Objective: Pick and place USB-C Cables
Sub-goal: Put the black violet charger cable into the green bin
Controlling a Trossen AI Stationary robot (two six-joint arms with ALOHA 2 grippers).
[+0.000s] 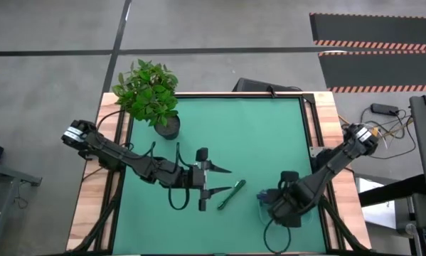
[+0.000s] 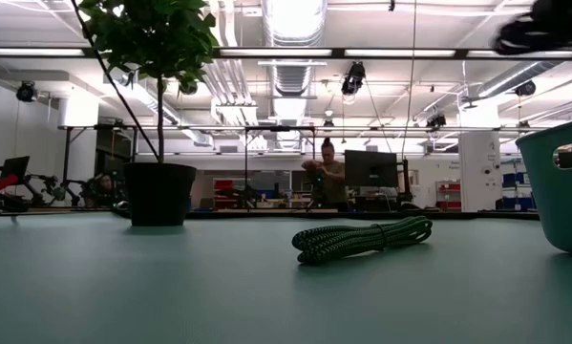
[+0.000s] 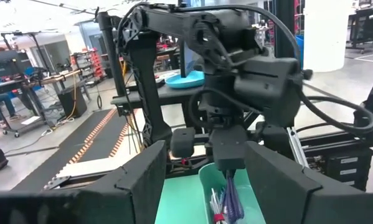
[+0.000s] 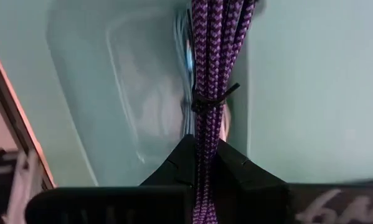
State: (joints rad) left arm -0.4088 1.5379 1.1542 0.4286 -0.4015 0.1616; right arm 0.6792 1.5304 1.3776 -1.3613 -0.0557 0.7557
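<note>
A dark purple braided cable bundle (image 4: 208, 74), tied with a black zip tie, is in my right gripper (image 4: 203, 167), which is shut on it above the teal bin (image 3: 206, 177). A white-and-red bundle (image 3: 216, 208) lies inside the bin. The green cable bundle (image 1: 231, 194) lies flat on the green mat, also in the low view (image 2: 362, 239). My left gripper (image 1: 223, 180) is open, just left of the green bundle, pointing toward the table's right. A light-blue bundle shows in the bin. My right gripper pinches the purple bundle near its upper end (image 4: 203, 155) between its two fingers (image 4: 236, 171). The fingers come from above, pointing down, along the bundle. The bundle hangs straight below them into the bin (image 3: 231, 199); whether its lower end touches the bin's floor is hidden.
A potted plant (image 1: 150, 96) stands at the mat's far left corner, its black pot (image 2: 159, 193) in the low view. The teal bin (image 2: 562, 186) sits near the mat's right side. Wooden table borders (image 1: 92, 199) flank the mat. A person (image 2: 328, 172) stands far behind the table.
</note>
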